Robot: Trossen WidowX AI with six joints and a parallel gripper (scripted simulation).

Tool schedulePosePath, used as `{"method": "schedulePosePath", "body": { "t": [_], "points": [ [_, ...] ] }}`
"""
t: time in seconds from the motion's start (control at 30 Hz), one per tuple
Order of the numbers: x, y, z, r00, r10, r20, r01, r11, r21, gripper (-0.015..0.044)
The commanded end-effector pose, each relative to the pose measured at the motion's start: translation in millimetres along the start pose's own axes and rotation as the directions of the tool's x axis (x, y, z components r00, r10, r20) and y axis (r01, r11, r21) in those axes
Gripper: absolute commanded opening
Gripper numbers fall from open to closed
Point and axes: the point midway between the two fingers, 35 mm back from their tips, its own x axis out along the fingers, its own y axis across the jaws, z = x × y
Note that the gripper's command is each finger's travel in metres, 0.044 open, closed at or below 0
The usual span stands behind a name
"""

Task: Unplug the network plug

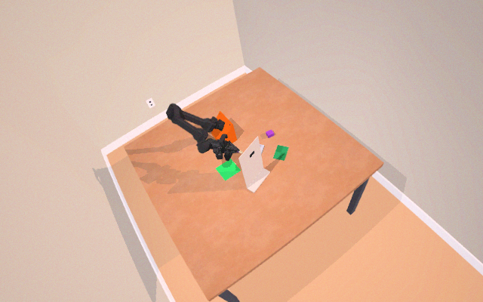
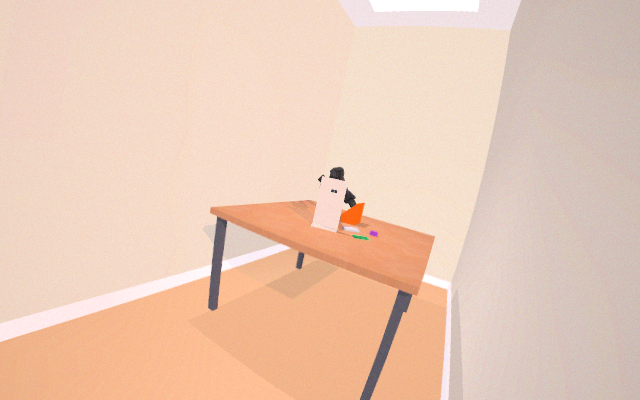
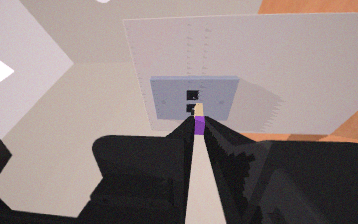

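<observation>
The beige upright panel (image 1: 252, 166) (image 2: 329, 205) (image 3: 280, 60) stands mid-table. In the wrist view it carries a grey socket plate (image 3: 167, 102) with two dark openings. My gripper (image 1: 236, 151) (image 3: 198, 120) is level with the plate and close in front of it, shut on the network plug (image 3: 199, 126). The plug is purple with a tan front end that reaches the lower opening. I cannot tell whether its tip is inside. A bright green marked square (image 1: 228, 170) lies on the table just below my gripper, on the panel's near side.
A darker green square (image 1: 281, 152) (image 2: 360, 237) and a small purple block (image 1: 269, 133) (image 2: 373, 233) lie behind the panel. An orange wedge (image 1: 225, 127) (image 2: 354, 214) stands beside my arm. A small white piece (image 2: 350, 228) lies by the panel's foot.
</observation>
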Motion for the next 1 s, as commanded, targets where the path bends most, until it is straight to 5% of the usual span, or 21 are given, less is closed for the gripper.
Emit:
{"method": "schedulePosePath", "body": {
  "t": [0.0,0.97],
  "points": [
    [-2,-1,-1,1.0,0.001,-0.003,-0.001,1.0,-0.004,0.0],
    [-13,14,-4,1.0,-0.002,-0.003,0.002,1.0,-0.001,0.0]
  ]
}}
